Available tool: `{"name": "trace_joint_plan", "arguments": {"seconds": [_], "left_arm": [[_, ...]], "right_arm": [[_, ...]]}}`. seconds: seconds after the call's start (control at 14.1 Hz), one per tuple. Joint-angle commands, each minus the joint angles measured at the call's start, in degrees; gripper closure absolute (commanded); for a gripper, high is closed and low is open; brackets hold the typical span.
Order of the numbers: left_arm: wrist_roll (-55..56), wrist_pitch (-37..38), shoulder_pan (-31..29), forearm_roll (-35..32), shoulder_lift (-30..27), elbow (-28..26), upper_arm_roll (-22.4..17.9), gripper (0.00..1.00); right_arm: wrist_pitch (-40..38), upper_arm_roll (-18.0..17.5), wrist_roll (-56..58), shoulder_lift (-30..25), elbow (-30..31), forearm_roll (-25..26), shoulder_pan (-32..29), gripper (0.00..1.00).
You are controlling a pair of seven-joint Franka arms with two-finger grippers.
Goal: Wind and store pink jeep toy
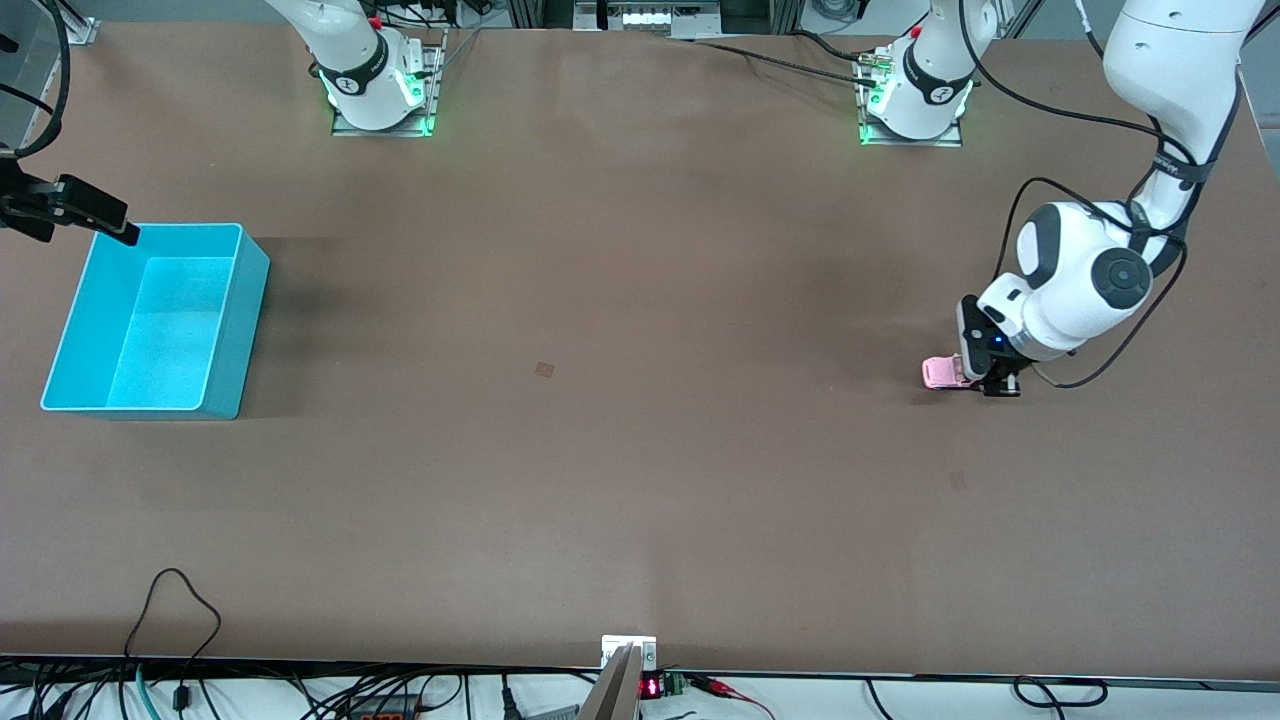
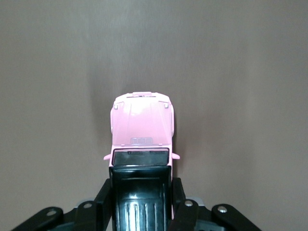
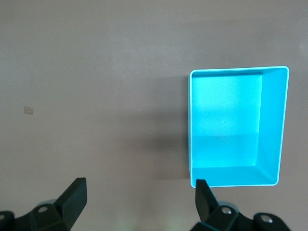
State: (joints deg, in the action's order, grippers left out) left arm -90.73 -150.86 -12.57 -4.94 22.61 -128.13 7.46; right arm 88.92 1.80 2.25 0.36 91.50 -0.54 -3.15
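Pink jeep toy [image 2: 142, 126] in left end effector [image 2: 142, 204], near table [image 1: 640, 500] end.

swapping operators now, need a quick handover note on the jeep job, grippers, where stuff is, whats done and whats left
Left gripper: shut on the pink jeep toy, gripping its black rear, at the left arm's end of the table.
Right gripper: open, empty, waiting above the table beside the teal bin.
Bin sits at the right arm's end of the table, with nothing in it.
Done: jeep grasped.
Left: wind it, whether already begun cannot be told, then get it into the bin.
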Motion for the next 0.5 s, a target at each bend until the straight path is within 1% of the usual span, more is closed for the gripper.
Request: {"name": "trace_joint_plan", "arguments": {"seconds": [0.0,0.43], "left_arm": [[-2.2,-0.1,-2.5,-2.8,6.2,2.7,-0.4,0.63],[-2.3,-0.2,-5.4,-3.0,7.5,3.8,-0.8,0.63]], "right_arm": [[-0.6,-0.3,0.0,0.2,-0.6,0.2,-0.5,0.00],[-0.7,-0.3,0.0,0.2,-0.6,0.2,-0.5,0.00]]}}
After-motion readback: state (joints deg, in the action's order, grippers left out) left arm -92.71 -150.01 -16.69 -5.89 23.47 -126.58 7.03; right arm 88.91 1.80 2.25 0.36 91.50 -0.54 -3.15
